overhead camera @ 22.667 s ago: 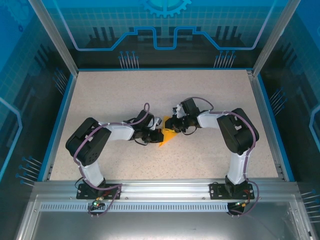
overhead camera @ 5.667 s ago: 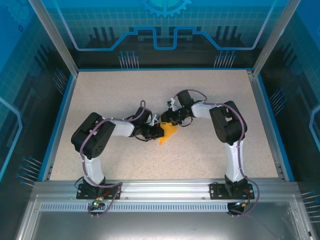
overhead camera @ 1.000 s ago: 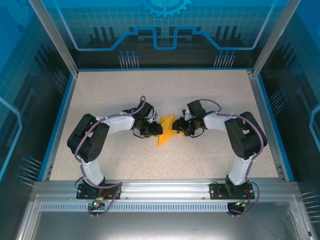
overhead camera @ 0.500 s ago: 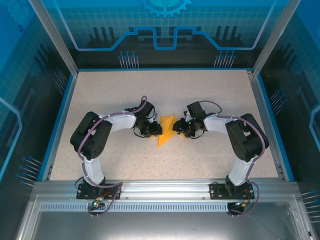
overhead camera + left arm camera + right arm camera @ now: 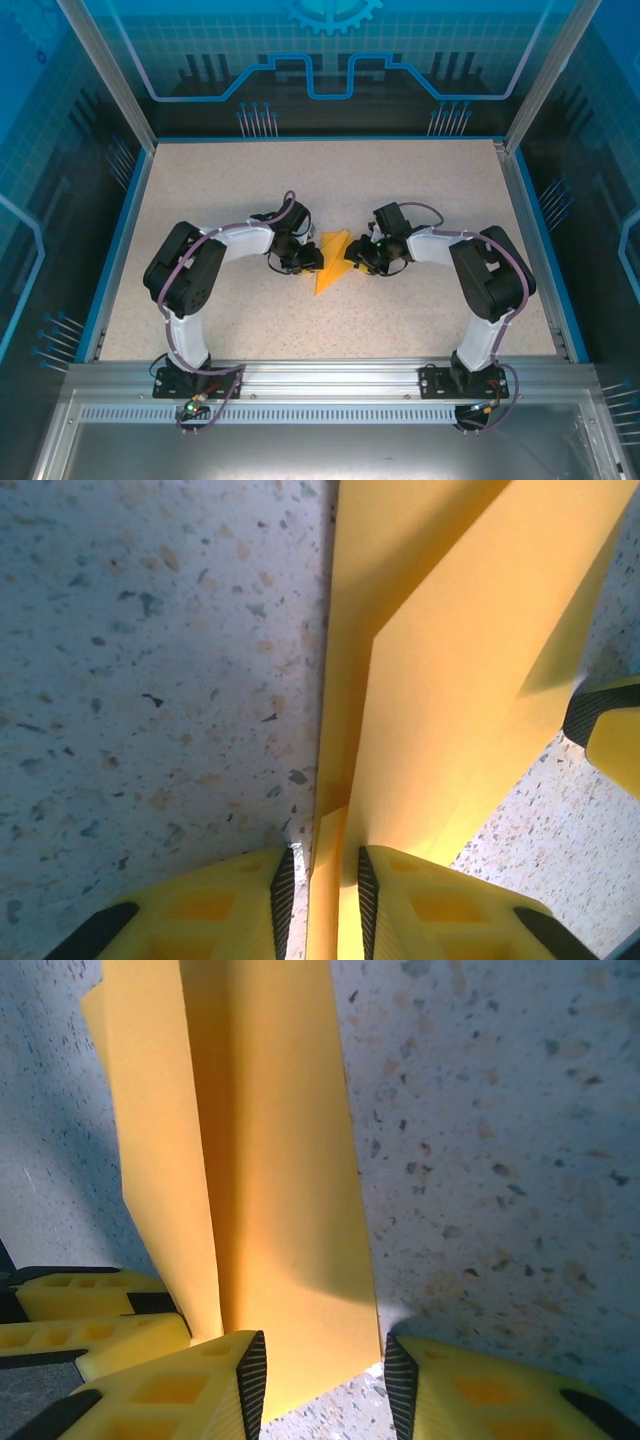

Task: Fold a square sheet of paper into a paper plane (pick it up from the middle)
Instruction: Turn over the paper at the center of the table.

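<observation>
The orange-yellow sheet of paper (image 5: 332, 262) lies at the table's middle, folded into a slim pointed paper plane shape with creased layers. My left gripper (image 5: 312, 260) is at its left side. In the left wrist view the paper (image 5: 470, 680) has a raised fold running between my left gripper's (image 5: 322, 880) narrow jaws; a sliver of table shows beside the left pad. My right gripper (image 5: 352, 256) is at the paper's right side. In the right wrist view its jaws (image 5: 325, 1370) stand part open over the paper's (image 5: 270, 1160) edge flap.
The speckled table (image 5: 250, 190) is bordered by a blue rim (image 5: 118, 240) and metal frame posts (image 5: 105, 70). The right gripper's yellow finger (image 5: 610, 730) shows at the left wrist view's edge, and the left gripper's fingers (image 5: 90, 1310) show in the right wrist view.
The left jaws have opened wider around the raised fold over the last few seconds. Both arms have moved a little sideways, and the paper lies in the same place.
</observation>
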`<state>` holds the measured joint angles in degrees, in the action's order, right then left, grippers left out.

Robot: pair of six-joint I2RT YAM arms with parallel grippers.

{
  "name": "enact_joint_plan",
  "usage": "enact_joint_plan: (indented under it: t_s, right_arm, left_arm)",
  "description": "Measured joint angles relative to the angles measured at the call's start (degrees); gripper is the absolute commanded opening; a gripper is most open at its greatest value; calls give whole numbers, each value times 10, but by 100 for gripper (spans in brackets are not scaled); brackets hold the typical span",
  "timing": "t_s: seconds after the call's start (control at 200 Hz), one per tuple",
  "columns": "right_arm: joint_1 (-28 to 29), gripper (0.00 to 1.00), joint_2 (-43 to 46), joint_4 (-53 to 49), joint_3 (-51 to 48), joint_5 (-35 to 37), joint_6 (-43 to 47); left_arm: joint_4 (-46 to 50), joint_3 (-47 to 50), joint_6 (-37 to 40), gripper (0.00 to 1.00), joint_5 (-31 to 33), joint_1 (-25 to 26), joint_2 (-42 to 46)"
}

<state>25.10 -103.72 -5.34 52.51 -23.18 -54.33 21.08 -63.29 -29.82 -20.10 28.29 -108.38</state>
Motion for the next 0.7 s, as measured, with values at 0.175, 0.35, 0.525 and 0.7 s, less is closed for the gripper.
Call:
enact_joint_plan:
  t_s: [0.175, 0.35, 0.525, 0.7]
  right_arm:
    - [0, 40, 0, -1, 3, 0, -2]
    - [6, 40, -5, 11, 5, 0, -1]
    - [6, 41, -5, 12, 5, 0, -1]
    - [6, 42, -5, 13, 5, -2, -1]
  left_arm:
    - [1, 0, 0, 23, 4, 0, 0]
    - [3, 0, 0, 22, 6, 0, 0]
    - [3, 0, 0, 22, 8, 0, 0]
    - [3, 0, 0, 21, 8, 0, 0]
